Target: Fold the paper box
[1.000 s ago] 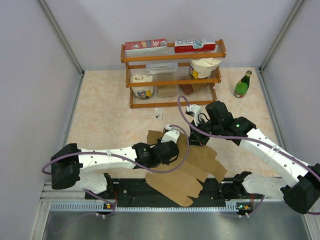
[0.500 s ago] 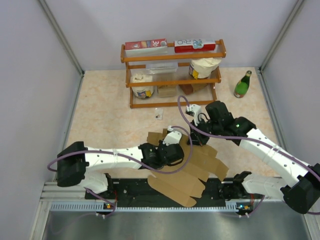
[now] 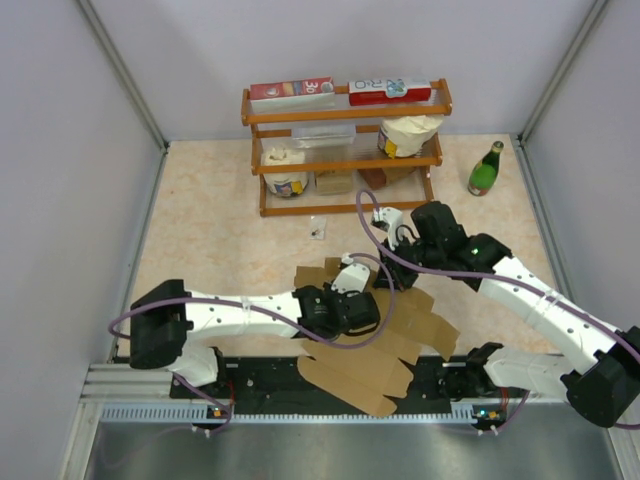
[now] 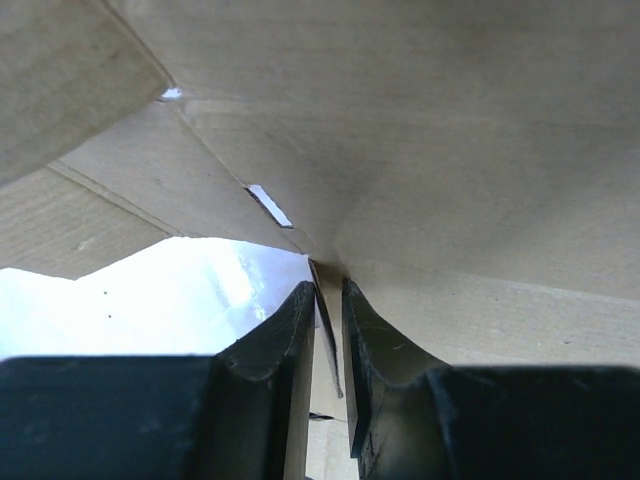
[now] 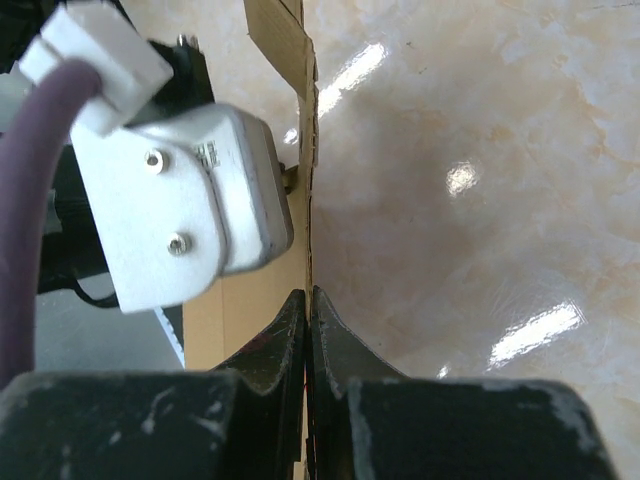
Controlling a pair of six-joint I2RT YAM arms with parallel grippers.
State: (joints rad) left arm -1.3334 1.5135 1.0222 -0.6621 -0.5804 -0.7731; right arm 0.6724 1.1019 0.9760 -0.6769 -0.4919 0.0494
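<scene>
The paper box (image 3: 400, 330) is a flat sheet of brown die-cut cardboard with many flaps, lying between the arms at the near middle of the table. My left gripper (image 3: 352, 292) reaches in at the sheet's left side. In the left wrist view its jaws (image 4: 328, 300) stand nearly together with a thin flap edge between them, and the cardboard (image 4: 450, 150) fills the view above. My right gripper (image 3: 388, 274) is at the sheet's far edge. In the right wrist view it (image 5: 308, 300) is shut on an upright cardboard edge (image 5: 290, 45).
A wooden shelf (image 3: 345, 150) at the back holds red-and-white cartons (image 3: 292, 90) and tubs. A green bottle (image 3: 486, 170) stands at the back right. A small dark item (image 3: 318, 231) lies before the shelf. The left wrist's white camera housing (image 5: 170, 190) is close beside my right gripper.
My left arm has shifted to the right, turning its gripper slightly and narrowing its jaws. The cardboard has shifted slightly right. The right arm has barely moved.
</scene>
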